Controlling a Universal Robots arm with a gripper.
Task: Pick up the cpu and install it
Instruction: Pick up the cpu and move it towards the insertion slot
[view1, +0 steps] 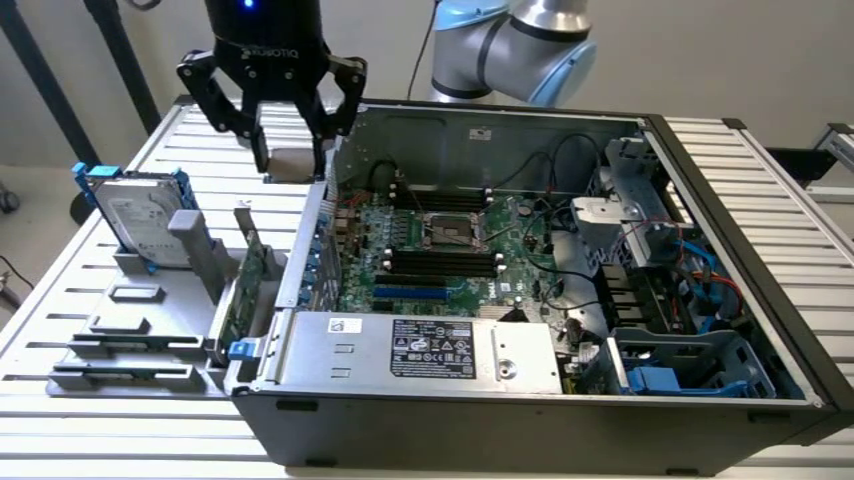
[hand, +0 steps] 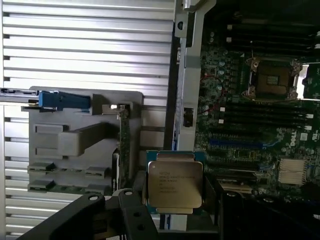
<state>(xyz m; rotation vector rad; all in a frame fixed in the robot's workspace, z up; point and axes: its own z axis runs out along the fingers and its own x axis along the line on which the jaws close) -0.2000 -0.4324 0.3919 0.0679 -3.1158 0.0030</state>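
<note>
Your jaws pinch the cpu (hand: 175, 182), up over the tabletop (view1: 80, 440) at the exterior view's upper left, outside the case (view1: 534, 400). This looks like the carry step; the socket (view1: 451, 232) wants it flat and square.

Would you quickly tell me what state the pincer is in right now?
The pincer is closed on the cpu, holding it up near the edge of the open computer case.
</note>
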